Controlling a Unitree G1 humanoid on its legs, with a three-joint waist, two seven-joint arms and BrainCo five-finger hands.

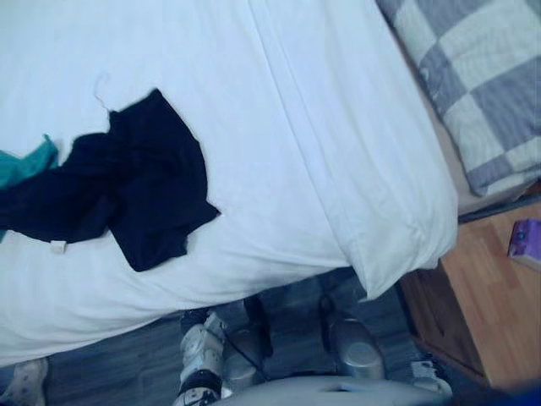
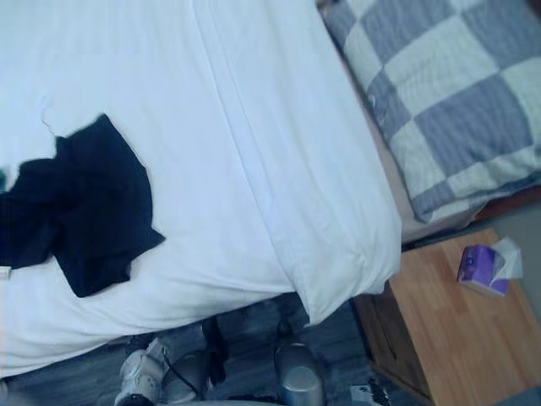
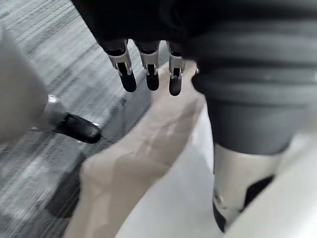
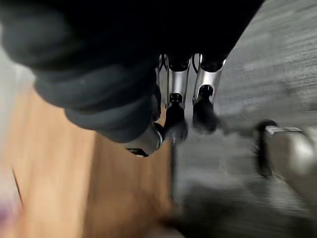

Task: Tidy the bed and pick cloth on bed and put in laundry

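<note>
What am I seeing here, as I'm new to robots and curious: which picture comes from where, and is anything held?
This is a humanoid robot. The two wide pictures come from cameras in its head, looking down: a dark cloth and some teal cloth lie on the white bed, beside a checked pillow; a purple box sits on a wooden side table. The two close pictures come from wrist cameras: the left hand, open, and the right hand, nearly closed, hang above the floor, holding nothing.
</note>
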